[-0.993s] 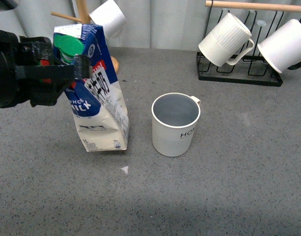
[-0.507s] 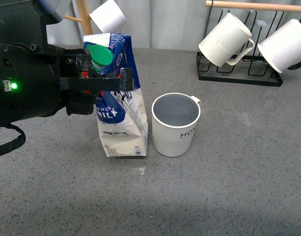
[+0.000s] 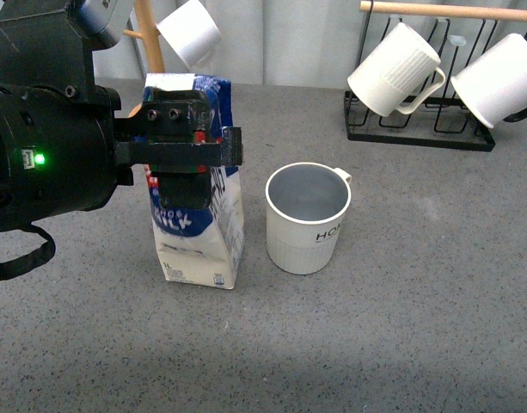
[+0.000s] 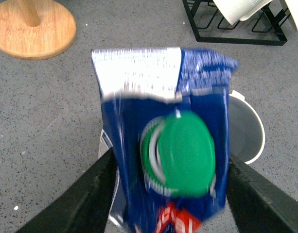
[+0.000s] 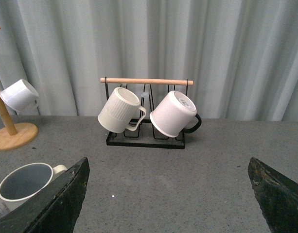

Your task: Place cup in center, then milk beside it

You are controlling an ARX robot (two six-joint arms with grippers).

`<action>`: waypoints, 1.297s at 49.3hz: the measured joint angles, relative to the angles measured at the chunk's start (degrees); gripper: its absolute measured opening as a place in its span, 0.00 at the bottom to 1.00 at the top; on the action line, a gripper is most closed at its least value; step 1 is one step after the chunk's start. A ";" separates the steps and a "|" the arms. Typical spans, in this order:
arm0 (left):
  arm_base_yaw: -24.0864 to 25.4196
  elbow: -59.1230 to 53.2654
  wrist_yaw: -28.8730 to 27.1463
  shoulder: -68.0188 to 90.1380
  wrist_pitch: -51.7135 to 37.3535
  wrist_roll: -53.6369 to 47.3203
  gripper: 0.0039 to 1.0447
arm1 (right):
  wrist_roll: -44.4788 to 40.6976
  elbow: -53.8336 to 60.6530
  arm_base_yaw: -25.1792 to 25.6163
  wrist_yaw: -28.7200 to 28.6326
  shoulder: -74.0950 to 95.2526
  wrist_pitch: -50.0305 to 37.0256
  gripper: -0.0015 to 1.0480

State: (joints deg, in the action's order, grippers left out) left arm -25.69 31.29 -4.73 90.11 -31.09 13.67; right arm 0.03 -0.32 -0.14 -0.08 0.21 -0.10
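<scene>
Cup (image 3: 307, 217) is standing upright mid-table (image 3: 418, 327), so step one is reading as done. The milk step is in hand. Left gripper (image 3: 193, 153) is clamping the milk (image 3: 199, 245) near its top, jaws either side by the green cap (image 4: 180, 153). Carton is standing just beside the cup with a narrow gap, base apparently meeting the table. Right gripper (image 5: 167, 194) is hanging wide and empty. Next move is calling for a release and a straight lift, without nudging the carton. Versus a second ago, the carton is no longer tilting and is sitting slightly farther from the cup.
</scene>
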 joint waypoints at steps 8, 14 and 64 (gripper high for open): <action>-0.26 0.00 -0.09 -1.99 0.77 0.68 0.92 | -0.02 0.00 0.00 0.00 0.00 0.00 0.91; 0.15 0.00 -0.24 -4.11 1.16 1.62 0.94 | -0.02 0.00 0.00 0.00 0.00 0.00 0.91; 17.07 -24.09 -3.28 -32.06 -19.17 -13.11 0.04 | -0.02 0.00 0.00 0.02 0.00 0.02 0.91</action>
State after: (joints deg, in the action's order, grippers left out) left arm -8.62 7.20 -8.01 58.04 -50.26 0.56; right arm 0.01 -0.32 -0.14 -0.05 0.21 -0.08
